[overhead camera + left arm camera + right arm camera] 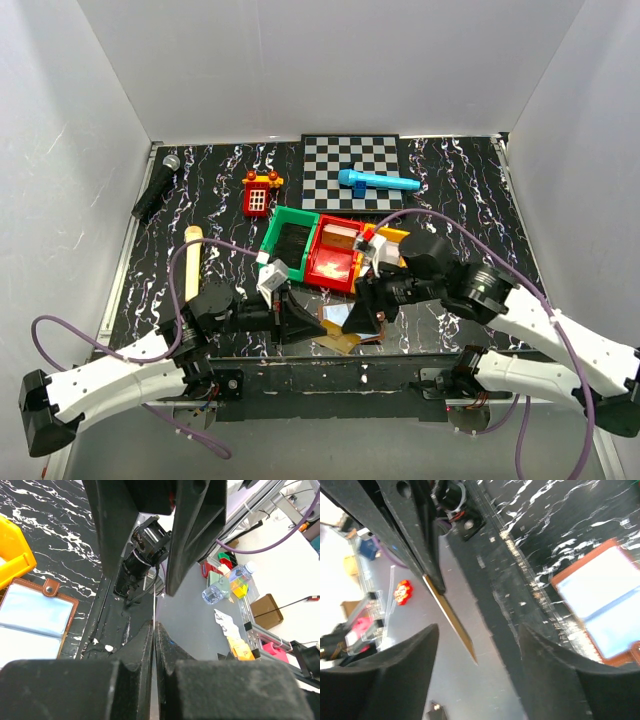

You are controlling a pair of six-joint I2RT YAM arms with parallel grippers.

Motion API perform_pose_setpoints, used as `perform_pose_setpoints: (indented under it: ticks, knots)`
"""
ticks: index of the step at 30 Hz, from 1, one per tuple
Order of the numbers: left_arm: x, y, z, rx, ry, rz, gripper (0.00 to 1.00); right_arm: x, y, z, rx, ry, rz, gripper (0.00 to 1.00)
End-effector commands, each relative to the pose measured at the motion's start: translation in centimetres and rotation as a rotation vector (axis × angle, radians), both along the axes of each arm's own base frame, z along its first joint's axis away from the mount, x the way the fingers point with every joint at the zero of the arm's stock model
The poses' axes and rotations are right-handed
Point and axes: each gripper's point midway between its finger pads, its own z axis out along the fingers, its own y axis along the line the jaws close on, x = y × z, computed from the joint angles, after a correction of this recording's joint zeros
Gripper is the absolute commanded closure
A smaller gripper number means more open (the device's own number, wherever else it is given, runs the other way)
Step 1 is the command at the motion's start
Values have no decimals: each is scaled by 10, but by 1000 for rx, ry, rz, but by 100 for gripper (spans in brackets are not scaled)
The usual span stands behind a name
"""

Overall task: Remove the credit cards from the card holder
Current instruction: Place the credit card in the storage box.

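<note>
Brown leather-like covers and glossy pale blue pockets mark the card holder [338, 316], which lies open and flat on the black, white-veined table [460, 190] at the near edge. In the top view the left gripper [300, 318] and right gripper [365, 305] meet nose to nose high above it. From here we cannot see what either one carries.

From the left wrist, the left gripper's matte black fingers are pressed together. A hair-thin pale line rising from them looks to us like a credit card [152, 611] seen edge-on, though it is faint. The holder sits low to the left, its stitched rim and snap showing, beside a glossy yellow bin [12, 550].

From the right wrist, that card reads as a stiff tan sliver pinched by the left fingers. The right gripper's own fingers stand wide apart on either side of it, touching nothing. The holder lies off to the right, apart from the card.

We judge one card is out and mid-transfer. Next, the right fingers should close squarely on its flat faces, or the left should lay it on the table. The card is thin and slick, so a skewed pinch could let it slip.
</note>
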Motion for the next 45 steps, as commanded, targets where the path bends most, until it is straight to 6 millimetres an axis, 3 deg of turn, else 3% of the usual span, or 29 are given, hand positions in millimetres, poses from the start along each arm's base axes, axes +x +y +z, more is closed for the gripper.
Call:
perform_pose_setpoints:
  ticks: [1, 2, 5, 8, 11, 22, 30, 34, 45]
  knots:
    - [4, 7, 6, -52, -7, 49, 100, 40, -6, 29, 98, -165, -244, 24]
    - [5, 9, 6, -57, -5, 60, 100, 46, -11, 34, 92, -182, -285, 24]
    - [6, 12, 6, -73, 12, 78, 100, 36, -14, 52, 145, -205, -203, 19]
    - [4, 11, 5, -80, 30, 60, 100, 25, -4, 62, 254, -184, -153, 23]
    - [2, 10, 7, -94, 46, 45, 100, 20, 0, 55, 246, -145, -118, 33]
    - [7, 10, 10, -95, 90, 33, 100, -2, 14, 48, 247, -81, 23, 50]
    - [10, 10, 10, -96, 95, 31, 100, 0, 20, 35, 205, -64, 27, 60]
    - [9, 10, 9, -96, 100, 31, 100, 2, 22, 36, 214, -68, 16, 63]
    - [10, 11, 8, -97, 99, 32, 100, -1, 24, 36, 222, -47, 32, 80]
